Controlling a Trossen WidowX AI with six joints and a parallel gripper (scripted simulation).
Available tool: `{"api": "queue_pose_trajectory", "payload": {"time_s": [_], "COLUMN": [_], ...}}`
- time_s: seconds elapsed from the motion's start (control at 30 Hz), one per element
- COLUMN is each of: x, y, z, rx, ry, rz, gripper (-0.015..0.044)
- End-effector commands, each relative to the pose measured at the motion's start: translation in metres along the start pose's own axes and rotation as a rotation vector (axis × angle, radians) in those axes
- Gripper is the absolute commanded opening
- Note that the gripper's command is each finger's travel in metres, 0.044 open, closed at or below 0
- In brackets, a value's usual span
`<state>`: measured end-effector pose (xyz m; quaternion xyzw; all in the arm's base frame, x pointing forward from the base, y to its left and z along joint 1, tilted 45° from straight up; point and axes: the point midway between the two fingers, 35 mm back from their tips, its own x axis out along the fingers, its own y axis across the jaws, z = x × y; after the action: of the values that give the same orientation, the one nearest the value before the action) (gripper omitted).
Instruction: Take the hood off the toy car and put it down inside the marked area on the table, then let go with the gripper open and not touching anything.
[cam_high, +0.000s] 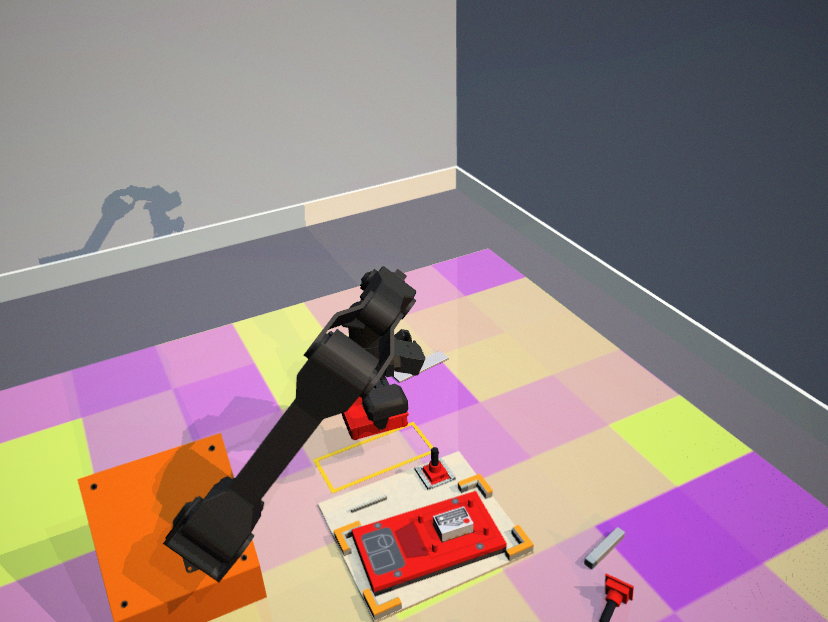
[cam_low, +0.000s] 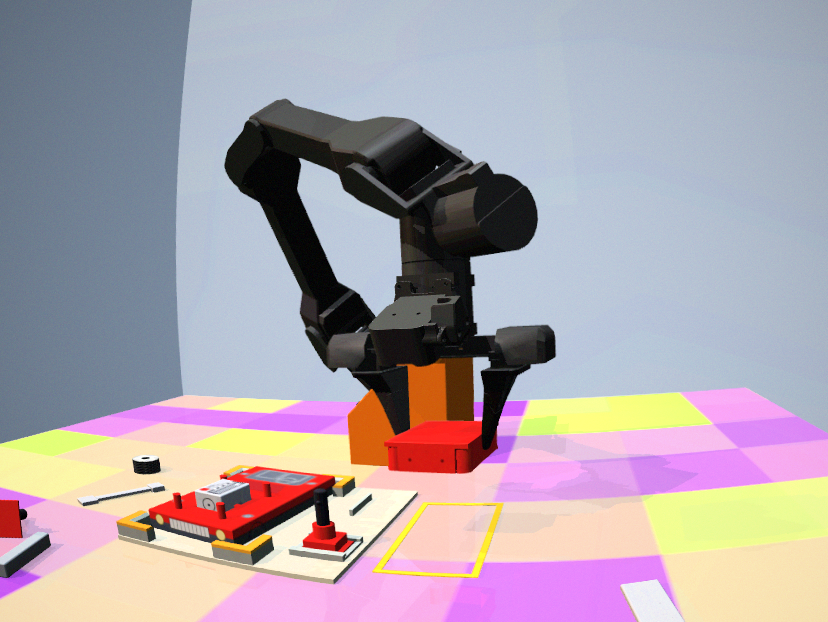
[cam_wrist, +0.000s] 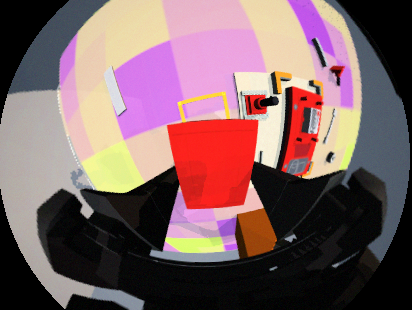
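The red hood (cam_high: 356, 423) (cam_low: 428, 447) (cam_wrist: 215, 160) is held in the air, roughly level. My gripper (cam_low: 444, 439) (cam_wrist: 214, 166) is shut on its two long sides, with the fingers wide apart. The marked area, a yellow outline (cam_high: 323, 476) (cam_low: 425, 573) (cam_wrist: 202, 98), lies on the table between the hood and the board in the top view. In the wrist view the hood hides its near part. The toy car (cam_high: 415, 545) (cam_low: 257, 512) (cam_wrist: 296, 125) sits without its hood, its grey engine block (cam_high: 453, 523) (cam_low: 220, 494) exposed.
The pale board (cam_high: 334, 512) (cam_low: 388, 510) carries the car, orange corner blocks and an upright black-handled red piece (cam_high: 435, 470) (cam_low: 322, 532) close to the outline. A pale strip (cam_high: 435, 362) (cam_low: 650, 597) (cam_wrist: 115, 90) lies farther off. The orange base (cam_high: 147, 468) stands behind the arm.
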<state>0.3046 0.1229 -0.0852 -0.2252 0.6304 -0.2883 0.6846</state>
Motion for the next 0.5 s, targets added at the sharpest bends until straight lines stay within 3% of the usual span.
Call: {"api": "queue_pose_trajectory", "payload": {"time_s": [0.0, 0.47], "x": [0.008, 0.019], "y": [-0.001, -0.001], "z": [-0.003, -0.003], "rx": [-0.012, -0.012], "ry": [0.005, 0.005], "rz": [-0.012, -0.012], "gripper": [0.0000, 0.0000]}}
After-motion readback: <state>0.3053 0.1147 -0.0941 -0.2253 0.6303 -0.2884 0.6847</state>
